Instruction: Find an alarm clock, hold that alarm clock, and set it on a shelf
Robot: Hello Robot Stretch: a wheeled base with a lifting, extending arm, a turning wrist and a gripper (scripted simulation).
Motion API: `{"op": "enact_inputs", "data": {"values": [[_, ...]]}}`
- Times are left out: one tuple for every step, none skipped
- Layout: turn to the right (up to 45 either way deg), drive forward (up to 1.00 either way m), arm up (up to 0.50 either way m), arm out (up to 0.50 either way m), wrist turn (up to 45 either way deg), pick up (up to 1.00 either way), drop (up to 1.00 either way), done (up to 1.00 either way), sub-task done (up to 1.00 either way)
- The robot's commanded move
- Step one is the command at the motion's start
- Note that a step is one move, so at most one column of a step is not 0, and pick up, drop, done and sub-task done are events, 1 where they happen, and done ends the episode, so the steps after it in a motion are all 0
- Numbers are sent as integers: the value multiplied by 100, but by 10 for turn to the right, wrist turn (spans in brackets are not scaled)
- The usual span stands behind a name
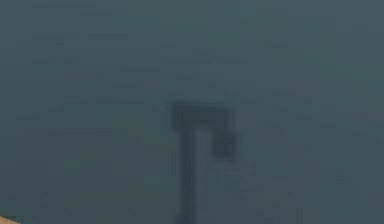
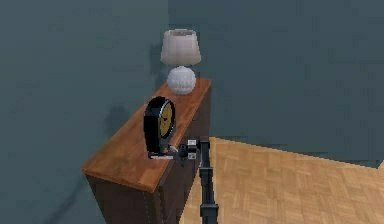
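A round black alarm clock point(image 2: 158, 124) with a pale yellowish face stands upright on the top of a brown wooden cabinet point(image 2: 125, 155), near its front right edge, in the arm side view. The dark arm point(image 2: 207, 185) rises from the bottom edge beside the cabinet. My gripper point(image 2: 165, 153) lies at the clock's base, at the cabinet's edge. I cannot tell whether it holds anything, since the clock stands on the surface right behind it.
A white table lamp point(image 2: 180, 62) with a round base stands at the cabinet's far end against the teal wall point(image 2: 290, 70). Light wooden floor point(image 2: 290, 185) spreads to the cabinet's right. In the forward view the teal wall point(image 1: 100, 90) is very close.
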Motion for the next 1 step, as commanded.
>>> {"op": "enact_inputs", "data": {"values": [[0, 0, 10, 0, 0, 0, 0, 0, 0]]}}
